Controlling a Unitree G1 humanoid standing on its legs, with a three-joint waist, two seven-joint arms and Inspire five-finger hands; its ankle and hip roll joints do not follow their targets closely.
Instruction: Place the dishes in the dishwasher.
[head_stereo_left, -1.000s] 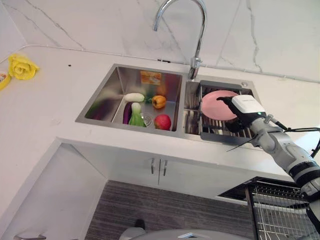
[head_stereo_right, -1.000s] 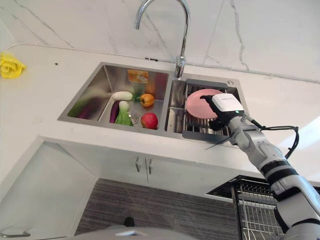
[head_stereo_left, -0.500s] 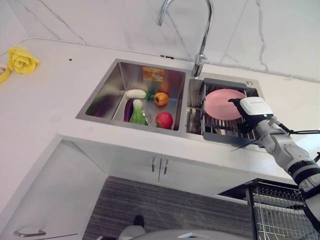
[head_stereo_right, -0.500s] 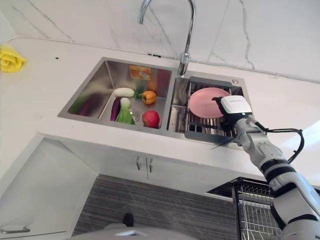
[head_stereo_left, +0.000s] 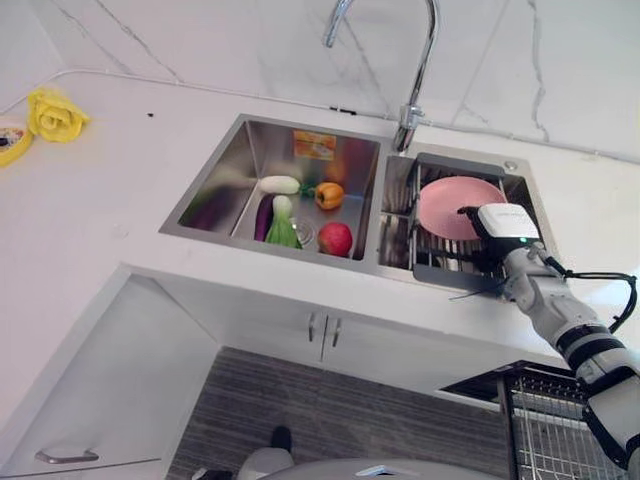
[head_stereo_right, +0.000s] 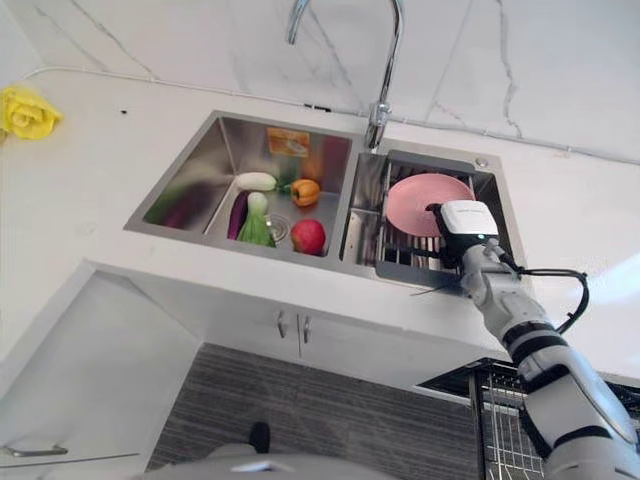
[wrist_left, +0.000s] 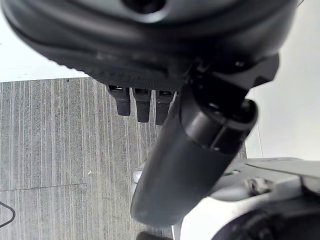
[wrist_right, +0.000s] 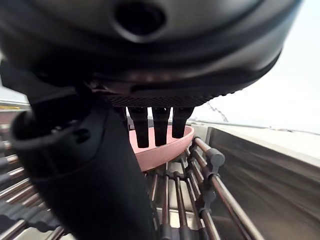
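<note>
The pink plate (head_stereo_left: 458, 206) lies tilted on the dark wire rack (head_stereo_left: 445, 262) that sits in the right basin of the steel sink (head_stereo_left: 215, 180), just under the faucet (head_stereo_left: 415, 70). The right hand (head_stereo_left: 498, 232) hovers over the plate's near edge; in its wrist view the fingers (wrist_right: 161, 125) hang straight and relaxed just above the plate's (wrist_right: 162, 150) rim, thumb apart, gripping nothing. The left hand (wrist_left: 165, 150) hangs low over the grey plank floor (wrist_left: 55, 135), fingers loosely extended and empty. The plate looks light and rigid, probably plastic or melamine, with a smooth and likely slippery surface, so a flat pinch could slide off. The best hold seems to be at the raised near rim, fingers over the top and thumb beneath, where the rack bars leave room to get under it. It must be lifted clear of the rack's pegs before being carried to the dishwasher basket (head_stereo_left: 560, 425) at lower right. Toy vegetables and fruit (head_stereo_left: 290, 215) lie in the left basin, and a yellow cloth (head_stereo_left: 55, 112) sits far off on the white counter (head_stereo_left: 80, 220).
</note>
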